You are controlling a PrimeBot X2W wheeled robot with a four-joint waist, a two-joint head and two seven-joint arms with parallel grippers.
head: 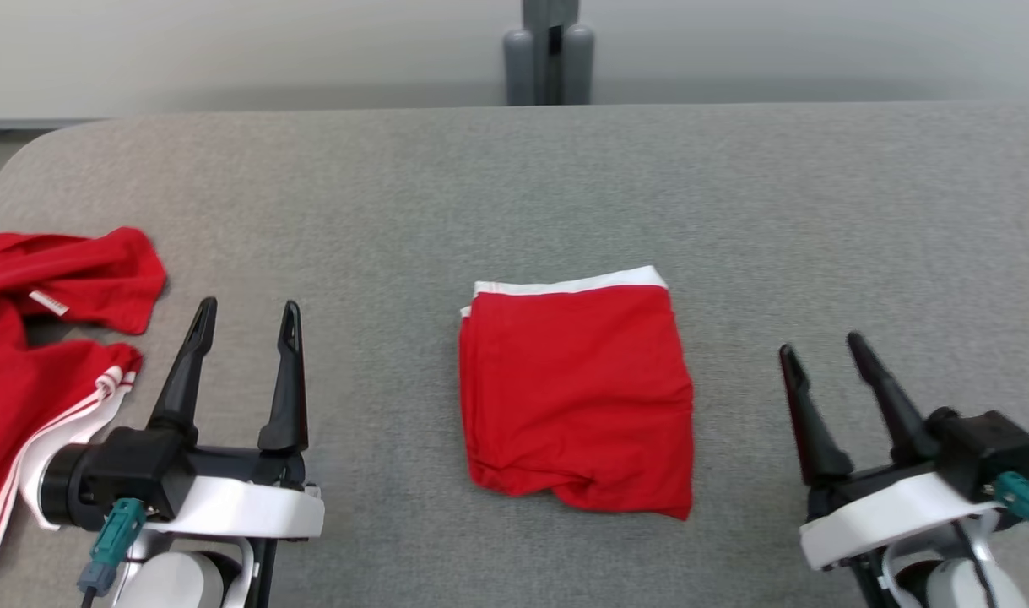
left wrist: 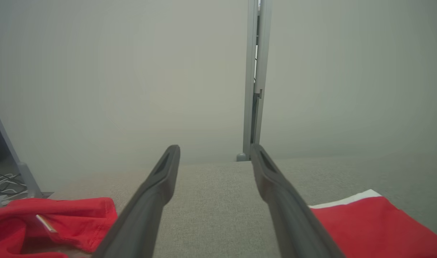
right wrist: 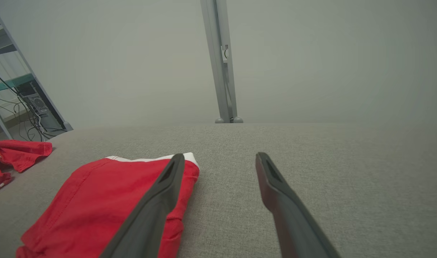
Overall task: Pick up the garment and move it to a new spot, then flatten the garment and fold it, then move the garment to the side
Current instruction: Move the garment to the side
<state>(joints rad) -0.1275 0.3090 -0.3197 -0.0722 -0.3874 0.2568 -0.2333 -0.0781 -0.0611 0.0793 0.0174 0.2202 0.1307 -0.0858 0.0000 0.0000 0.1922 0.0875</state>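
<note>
Looking down from the head camera, I have a grey, cloth-covered surface (head: 514,186) running the full width, its far left corner rounded off. Behind the far edge stands a plain pale wall (head: 227,51), and a grey metal post (head: 549,51) rises against it about midway along that edge. Past the left edge, the right wrist camera picks up a metal rack (right wrist: 28,96) hung with loose cables.

The folded red garment (head: 577,397) lies at the middle of the surface, a little nearer the near edge than the far one. It makes a rough rectangle, with a white band along its far side and some rumples along its near side. A second red garment (head: 33,355), white-striped, lies crumpled at the left edge, well apart from the folded one.

My left tool (head: 248,308) hangs by the near edge, between the two garments, fingers spread wide and pointing toward the far edge. It holds nothing; between its fingers I see bare grey cloth. Its wrist overlaps the striped part of the crumpled garment from above, and I cannot tell whether they touch. My right tool (head: 820,344) sits by the near edge toward the right, likewise spread wide and holding nothing, clear of the folded garment.
</note>
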